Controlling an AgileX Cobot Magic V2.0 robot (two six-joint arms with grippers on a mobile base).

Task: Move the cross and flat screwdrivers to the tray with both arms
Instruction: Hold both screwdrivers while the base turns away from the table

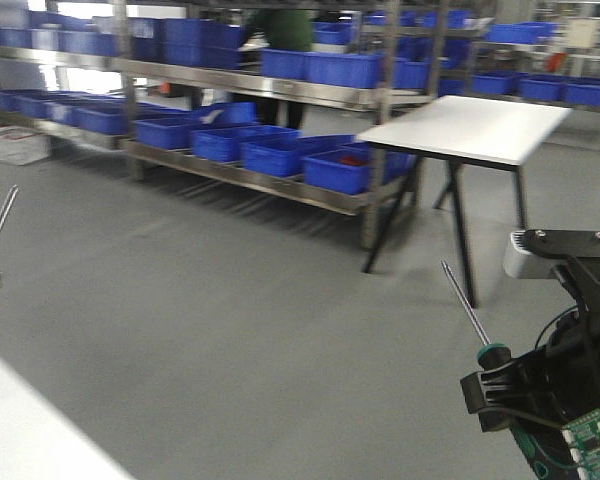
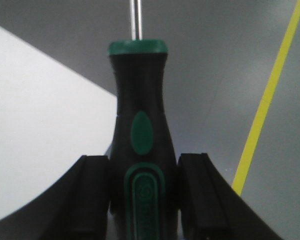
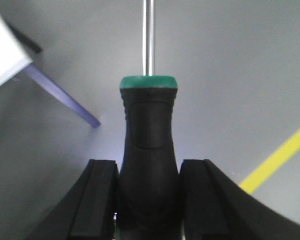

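While hovering just past the edge of the white table, clamping left jaws on the handle of the left screwdriver, shaft pointing away over grey floor. Squeezing right jaws likewise on the handle of the right screwdriver, holding it raised at the front view's lower right, shaft tilting up-left, well apart from the other.

I count two screwdrivers, one clamped per gripper: the left screwdriver in the left gripper, the right screwdriver in the right gripper. Beyond the right gripper stands one white table; the blue crates past it are too many to count.
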